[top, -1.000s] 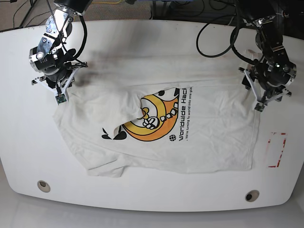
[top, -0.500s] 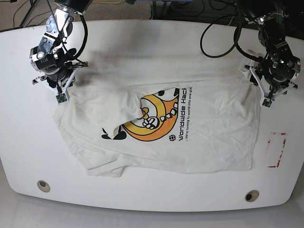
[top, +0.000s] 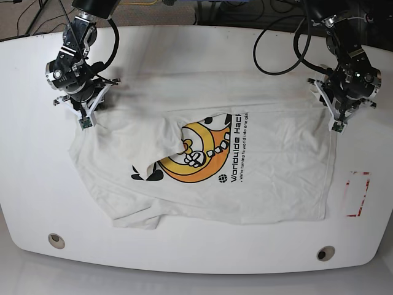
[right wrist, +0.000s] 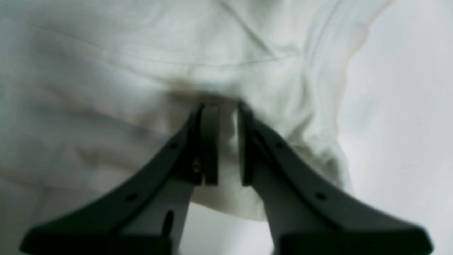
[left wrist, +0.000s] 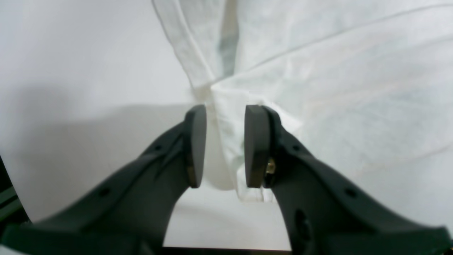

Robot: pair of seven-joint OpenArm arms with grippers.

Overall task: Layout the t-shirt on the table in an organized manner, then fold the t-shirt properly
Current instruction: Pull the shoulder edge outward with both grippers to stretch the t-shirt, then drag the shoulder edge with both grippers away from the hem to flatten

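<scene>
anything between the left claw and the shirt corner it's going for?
Nothing visible. In the left wrist view the t-shirt hem sits below the left claw pads, with a gap still showing and bare table to the left of the hem.

Left fingers (left wrist: 255, 145) have narrowed, seemingly above t-shirt (left wrist: 318, 81) corner.

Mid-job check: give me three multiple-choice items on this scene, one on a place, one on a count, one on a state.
1. The red-outlined rectangle mark lies, in the base view:
A. right of the shirt
B. under the graphic
C. at the far-left edge

2. Round metal grommet holes in the glossy white table:
A. one
B. two
C. four

3. The white cloth t-shirt with the orange-yellow graphic is:
A. folded small
B. hanging off the table
C. spread, one part flopped over the graphic

Answers: A, bare tabletop beside the hem; B, both near the front edge; C, cloth covers the print's left.
</scene>
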